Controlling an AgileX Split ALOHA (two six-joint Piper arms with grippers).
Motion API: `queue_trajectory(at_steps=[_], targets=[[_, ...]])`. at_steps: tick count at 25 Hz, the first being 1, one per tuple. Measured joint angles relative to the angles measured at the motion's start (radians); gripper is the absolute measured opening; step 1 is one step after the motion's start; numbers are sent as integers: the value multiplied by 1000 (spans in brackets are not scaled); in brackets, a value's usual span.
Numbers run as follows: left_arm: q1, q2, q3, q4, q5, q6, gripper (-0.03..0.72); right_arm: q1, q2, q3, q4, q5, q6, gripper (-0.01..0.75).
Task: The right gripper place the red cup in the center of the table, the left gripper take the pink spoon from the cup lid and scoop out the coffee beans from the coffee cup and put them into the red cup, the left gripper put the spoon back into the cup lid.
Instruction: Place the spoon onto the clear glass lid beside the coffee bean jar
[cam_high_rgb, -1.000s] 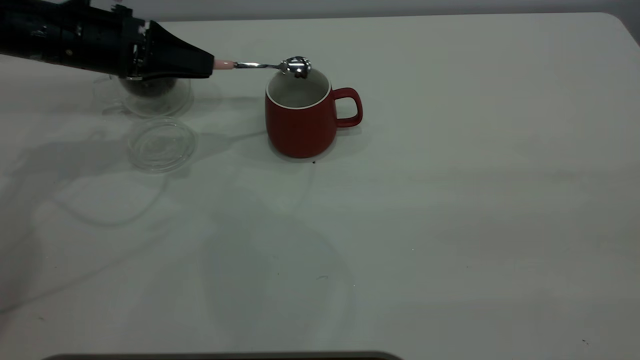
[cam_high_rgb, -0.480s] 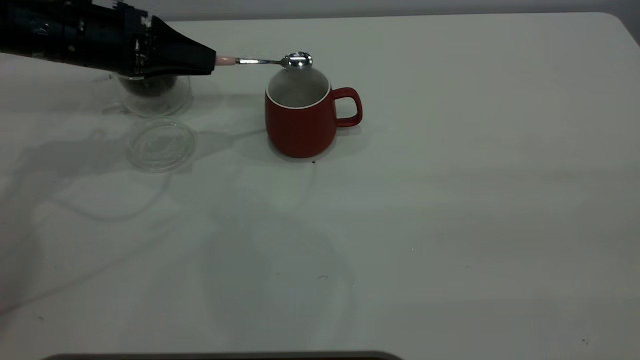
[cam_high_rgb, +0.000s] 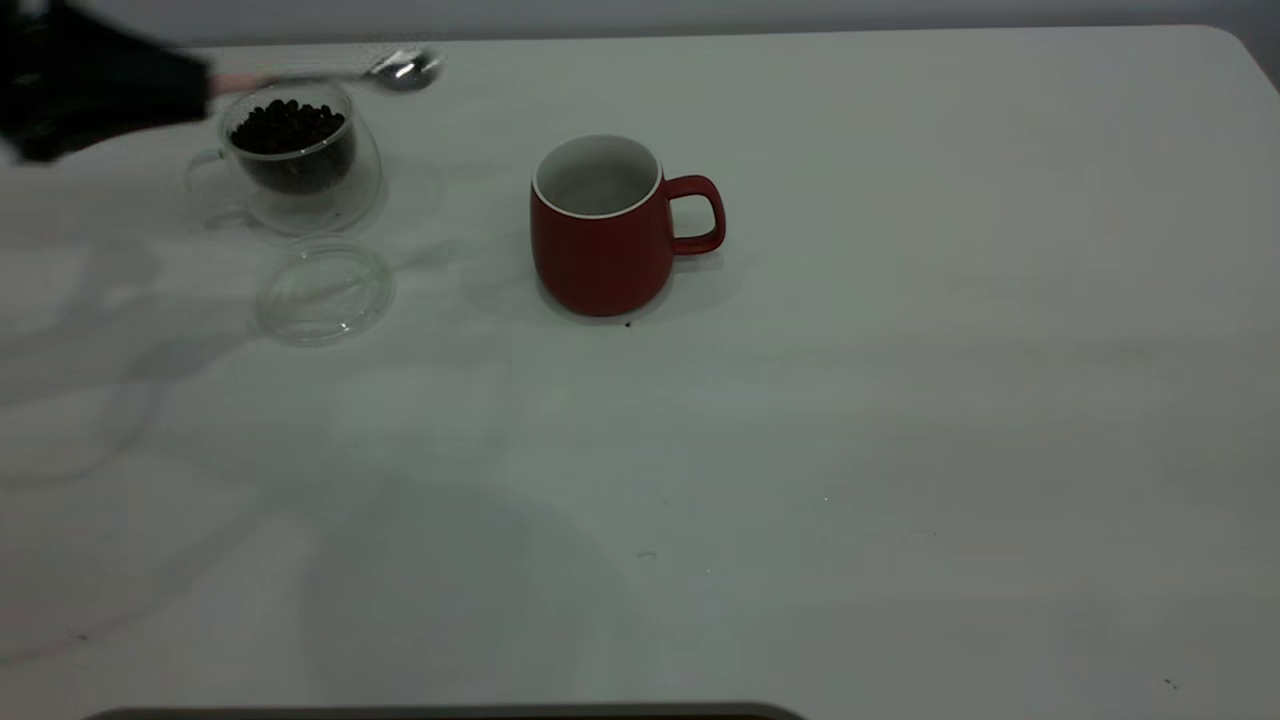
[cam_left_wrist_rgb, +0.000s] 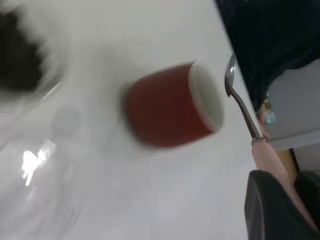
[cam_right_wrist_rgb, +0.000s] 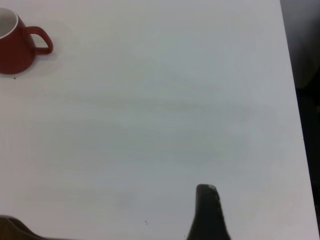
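The red cup (cam_high_rgb: 600, 235) stands upright mid-table, handle to the right; it also shows in the left wrist view (cam_left_wrist_rgb: 170, 105) and the right wrist view (cam_right_wrist_rgb: 15, 47). My left gripper (cam_high_rgb: 150, 90) is at the far left, blurred, shut on the pink spoon (cam_high_rgb: 240, 82), whose silver bowl (cam_high_rgb: 405, 68) hangs just behind and right of the coffee cup (cam_high_rgb: 300, 170). The coffee beans (cam_high_rgb: 290, 125) fill that glass cup. The cup lid (cam_high_rgb: 323, 290) lies bare in front of it. The left wrist view shows the pink handle (cam_left_wrist_rgb: 267, 160) between my fingers (cam_left_wrist_rgb: 267, 210). My right gripper (cam_right_wrist_rgb: 120, 222) is open, far from the cup.
The white table (cam_high_rgb: 900, 400) has a few tiny dark specks, one just in front of the red cup (cam_high_rgb: 628, 323). The table's right edge shows in the right wrist view (cam_right_wrist_rgb: 295, 100). A dark strip runs along the near edge (cam_high_rgb: 450, 712).
My left gripper has swung left and back with the spoon, from above the red cup's rim to beside the coffee cup, uncovering the beans. The cups and lid have not moved.
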Motion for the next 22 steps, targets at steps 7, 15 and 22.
queue_trajectory(at_steps=[7,15,22], targets=[[130,0,1,235,-26,-198,119,0,0,0,0,0,0,591],[140,22,1,253,-144,-251,119,0,0,0,1,0,0,591],[140,120,1,170,-161,-181,119,0,0,0,1,0,0,591]])
